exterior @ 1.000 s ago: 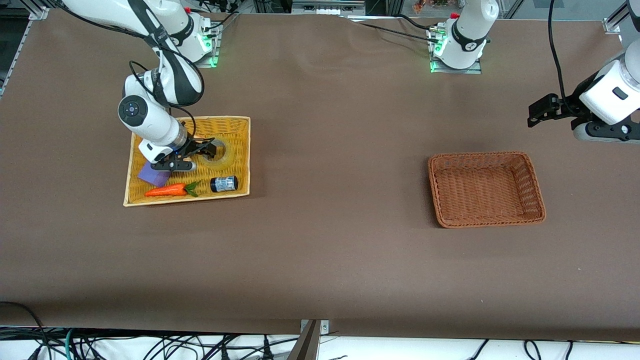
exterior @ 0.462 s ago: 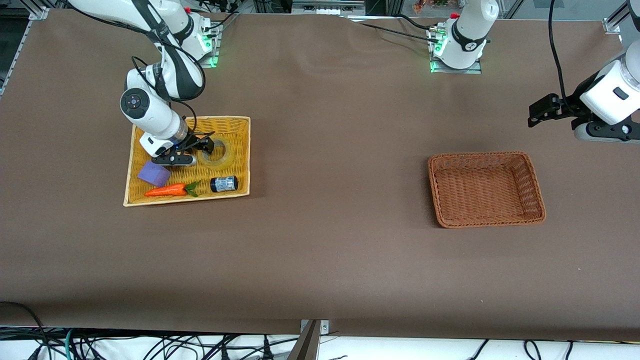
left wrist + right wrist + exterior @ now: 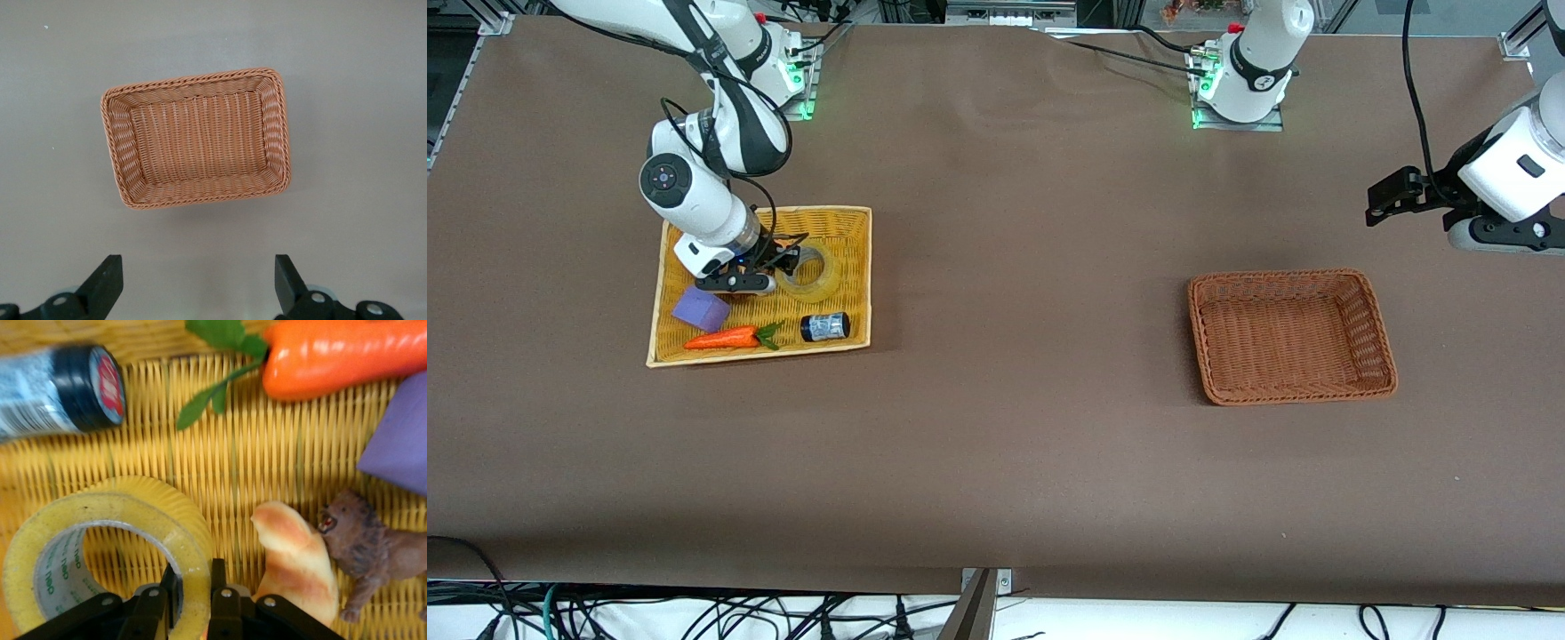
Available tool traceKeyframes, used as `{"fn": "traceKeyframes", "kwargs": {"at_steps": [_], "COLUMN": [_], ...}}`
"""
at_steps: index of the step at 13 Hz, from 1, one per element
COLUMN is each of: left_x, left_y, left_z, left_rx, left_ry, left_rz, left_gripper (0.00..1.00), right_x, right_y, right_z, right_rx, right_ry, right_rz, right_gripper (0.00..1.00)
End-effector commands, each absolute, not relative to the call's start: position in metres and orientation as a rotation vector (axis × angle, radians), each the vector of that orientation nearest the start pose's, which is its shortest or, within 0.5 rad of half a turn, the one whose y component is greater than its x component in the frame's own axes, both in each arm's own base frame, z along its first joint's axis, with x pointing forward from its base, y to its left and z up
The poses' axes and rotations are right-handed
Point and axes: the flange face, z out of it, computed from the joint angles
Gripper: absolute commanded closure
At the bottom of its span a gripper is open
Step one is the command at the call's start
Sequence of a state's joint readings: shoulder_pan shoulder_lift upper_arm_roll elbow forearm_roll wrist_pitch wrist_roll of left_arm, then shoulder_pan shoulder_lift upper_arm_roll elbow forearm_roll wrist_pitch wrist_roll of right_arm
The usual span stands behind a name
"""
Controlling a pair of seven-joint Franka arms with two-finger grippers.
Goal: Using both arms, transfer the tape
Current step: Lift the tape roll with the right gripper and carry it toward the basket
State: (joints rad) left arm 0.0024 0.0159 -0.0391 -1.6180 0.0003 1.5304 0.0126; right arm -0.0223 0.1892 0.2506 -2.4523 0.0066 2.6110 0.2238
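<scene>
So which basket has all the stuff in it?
The yellow basket at the right arm's end of the table. It holds the tape, carrot, purple block and black jar. The brown basket holds nothing.

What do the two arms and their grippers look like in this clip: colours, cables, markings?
Both arms are glossy white with black joint bands and black cables. The right arm has a round grey cap with a dark button; its bases glow green. The right gripper and left gripper are black two-finger types, with silver screws visible on the fingers.
</scene>
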Motion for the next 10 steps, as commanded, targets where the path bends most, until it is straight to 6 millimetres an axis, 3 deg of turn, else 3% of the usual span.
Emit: {"fn": "traceKeyframes", "kwargs": {"at_steps": [1, 4, 6, 7, 10], "left_x": [0.553, 0.553, 0.553, 0.553, 0.553], "left_y": [-0.018, -0.017, -0.018, -0.017, -0.017], "left_z": [0.597, 0.597, 0.597, 0.597, 0.596], "left_rx": [-3.152, -3.151, -3.152, -3.151, -3.150], "left_ry": [0.087, 0.087, 0.087, 0.087, 0.087], "left_rz": [0.169, 0.167, 0.167, 0.165, 0.169], "left_gripper": [0.00, 0.00, 0.00, 0.00, 0.00], "right_x": [0.488, 0.528, 0.543, 0.550, 0.557], "right_y": [0.116, 0.143, 0.187, 0.204, 0.296], "right_z": [0.280, 0.354, 0.382, 0.386, 0.379], "right_rx": [-3.115, -3.120, -3.101, -3.100, -3.075], "right_ry": [-0.015, -0.049, -0.103, -0.051, 0.170], "right_rz": [0.028, 0.098, 0.125, 0.148, 0.169], "right_gripper": [1.00, 1.00, 1.00, 1.00, 1.00]}}
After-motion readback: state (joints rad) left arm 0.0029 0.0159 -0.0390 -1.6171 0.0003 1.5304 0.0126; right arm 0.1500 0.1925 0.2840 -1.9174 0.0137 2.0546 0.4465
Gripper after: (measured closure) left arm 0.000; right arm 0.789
